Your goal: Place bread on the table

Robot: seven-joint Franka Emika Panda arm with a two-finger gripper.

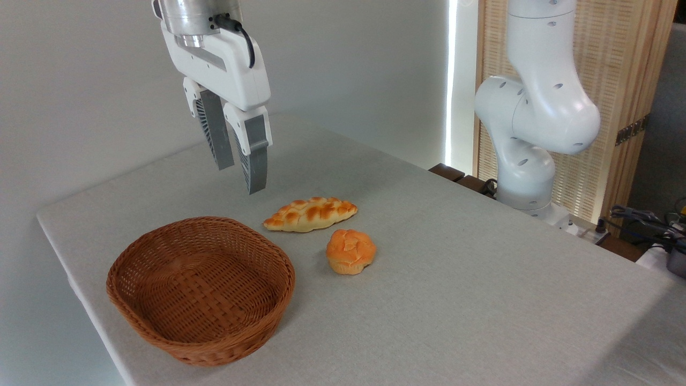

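Observation:
The bread (310, 214), a braided golden loaf with browned patches, lies flat on the light grey table (455, 279), just right of the basket. My gripper (241, 178) hangs in the air above and to the left of the loaf, fingers pointing down. Its jaws stand apart with nothing between them. There is a clear gap between the fingertips and the bread.
A brown wicker basket (201, 289) sits empty near the table's front-left edge. A small round orange bun (351, 251) rests on the cloth just in front of the loaf. The arm's white base (528, 161) stands at the table's far right; cables lie beyond it.

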